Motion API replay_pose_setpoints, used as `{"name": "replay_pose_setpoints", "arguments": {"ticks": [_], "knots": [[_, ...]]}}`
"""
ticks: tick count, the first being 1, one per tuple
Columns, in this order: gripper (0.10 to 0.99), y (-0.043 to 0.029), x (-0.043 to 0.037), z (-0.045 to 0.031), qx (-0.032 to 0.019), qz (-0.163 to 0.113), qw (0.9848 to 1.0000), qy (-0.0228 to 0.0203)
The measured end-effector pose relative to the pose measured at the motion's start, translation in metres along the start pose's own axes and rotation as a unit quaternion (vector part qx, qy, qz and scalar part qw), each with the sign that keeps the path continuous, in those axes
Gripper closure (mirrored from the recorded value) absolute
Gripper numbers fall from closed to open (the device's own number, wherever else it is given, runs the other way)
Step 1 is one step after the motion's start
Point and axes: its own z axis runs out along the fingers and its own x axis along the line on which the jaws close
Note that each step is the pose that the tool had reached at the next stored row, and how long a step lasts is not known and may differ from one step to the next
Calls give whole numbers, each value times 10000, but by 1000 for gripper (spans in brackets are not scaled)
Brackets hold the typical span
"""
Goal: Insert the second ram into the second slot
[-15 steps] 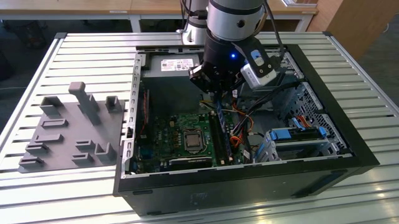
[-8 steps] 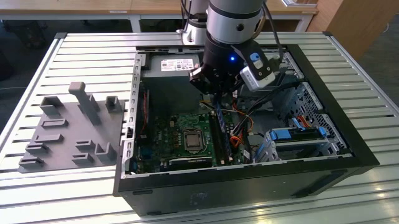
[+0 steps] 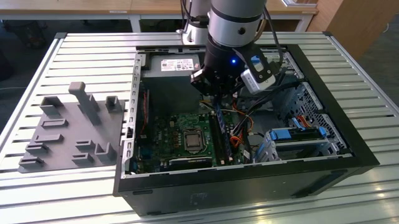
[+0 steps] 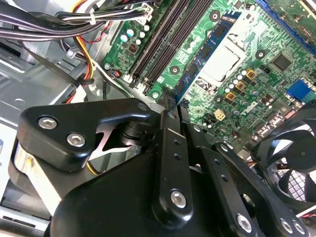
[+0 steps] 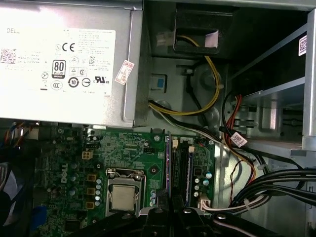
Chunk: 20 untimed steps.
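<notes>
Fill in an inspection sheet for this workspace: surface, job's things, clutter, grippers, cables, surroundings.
Surface: slatted silver metal table carrying an open black computer case.
Job's things: thin dark-blue ram stick with black chips, over the green motherboard beside the long black slots; seated or not, cannot tell.
Clutter: grey moulded fixture tray, on the exterior view's left.
Grippers: black gripper shut on the ram stick.
Cables: bundled black cables and yellow wires inside the case.
Surroundings: pale wooden desks behind the table.
</notes>
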Motion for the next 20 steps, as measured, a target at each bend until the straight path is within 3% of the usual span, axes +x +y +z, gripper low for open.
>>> {"name": "replay_pose_setpoints", "arguments": {"ticks": [20], "knots": [[949,-12,-11,212,0,1,10000,17]]}}
